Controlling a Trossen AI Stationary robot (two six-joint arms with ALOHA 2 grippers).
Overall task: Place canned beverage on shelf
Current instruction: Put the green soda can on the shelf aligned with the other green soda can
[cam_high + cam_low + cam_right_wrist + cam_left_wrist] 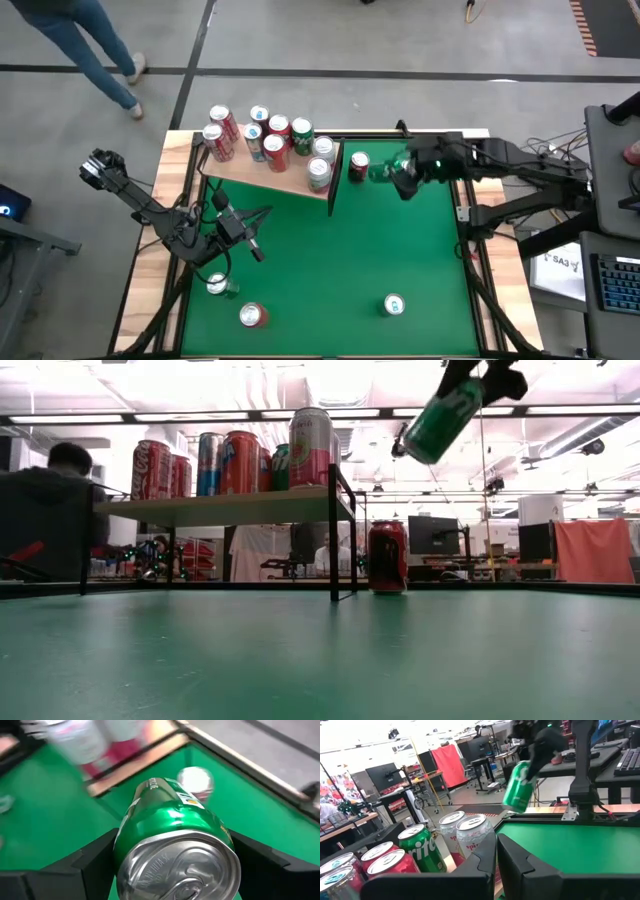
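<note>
A green can point(383, 171) hangs in the air just right of the shelf point(262, 172), with my right gripper point(402, 178) shut on it. The can also shows high in the low view point(443, 420) and, farther off, in the left wrist view point(519, 786). The shelf, a pale wood board point(220, 507) on thin dark uprights, carries several upright cans. A red can point(358, 166) stands on the green table beside the shelf's dark end panel. My left gripper point(256, 250) waits shut at the table's left, below the shelf's front edge. My right gripper pinches the green can's side walls point(125, 840) between its two fingers point(85, 862), which lie along the can. The fingers slant down from the table's right side. The can's lid end point(175, 870) faces the wrist. The can is tilted, its bottom end point(420, 450) pointing down toward the shelf, lifted clear of the table.
Three loose cans lie or stand near the table's front: a silver one point(218, 285), a red one point(252, 316) and one point(393, 304) toward the right. The table's middle is bare green felt point(380, 250). A person walks beyond the table's far left corner point(90, 50).
</note>
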